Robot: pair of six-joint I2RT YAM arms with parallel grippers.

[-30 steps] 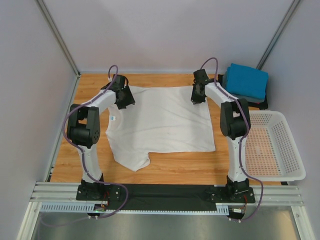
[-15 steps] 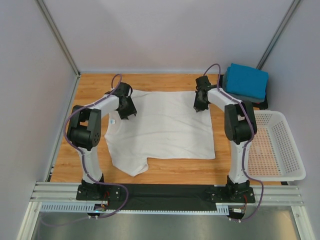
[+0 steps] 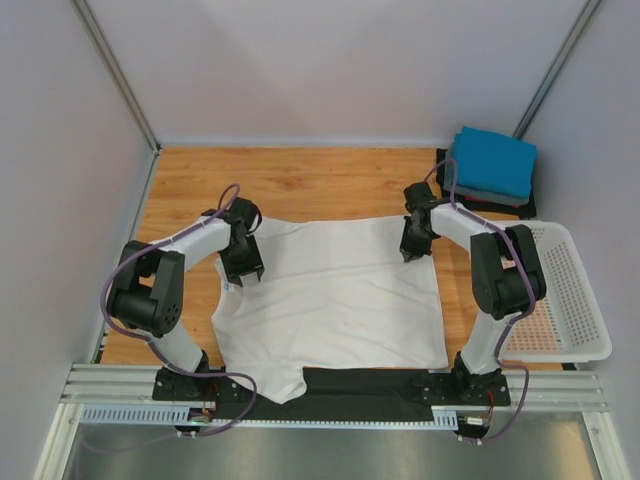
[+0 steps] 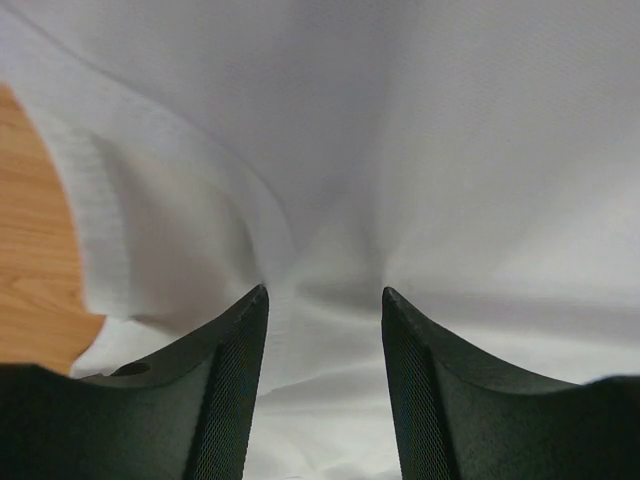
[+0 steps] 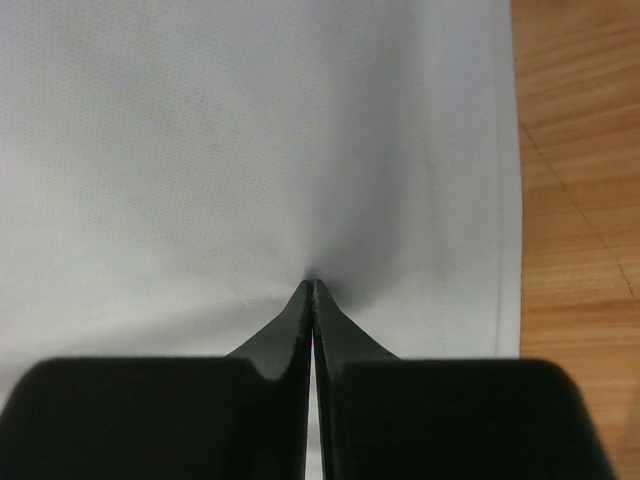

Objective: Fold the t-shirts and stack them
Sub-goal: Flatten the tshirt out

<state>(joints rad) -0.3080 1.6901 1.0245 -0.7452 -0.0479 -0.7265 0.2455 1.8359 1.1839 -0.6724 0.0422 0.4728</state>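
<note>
A large white t-shirt [image 3: 340, 300] lies spread flat on the wooden table [image 3: 300, 180], its near hem and one sleeve draped over the black base rail [image 3: 370, 385]. My left gripper [image 3: 243, 272] sits at the shirt's far left corner by the collar. Its jaws stand partly apart with the gap empty and the white cloth [image 4: 480, 120] lying beneath the fingertips. At the far right corner my right gripper [image 3: 411, 252] is pinched tight on the cloth [image 5: 200, 150], which puckers at the right gripper [image 5: 314, 283]. A folded bright blue t-shirt [image 3: 492, 160] tops a stack at the back right.
A white perforated basket [image 3: 590, 345] stands at the right edge, beside my right arm. Grey and black folded cloth [image 3: 505, 203] show under the blue shirt. Bare wood [image 5: 580, 200] lies just right of the shirt's hem. Walls close in the back and both sides.
Both grippers have pulled back toward the arm bases, dragging the white t-shirt with them. Its near edge now hangs over the base rail.
</note>
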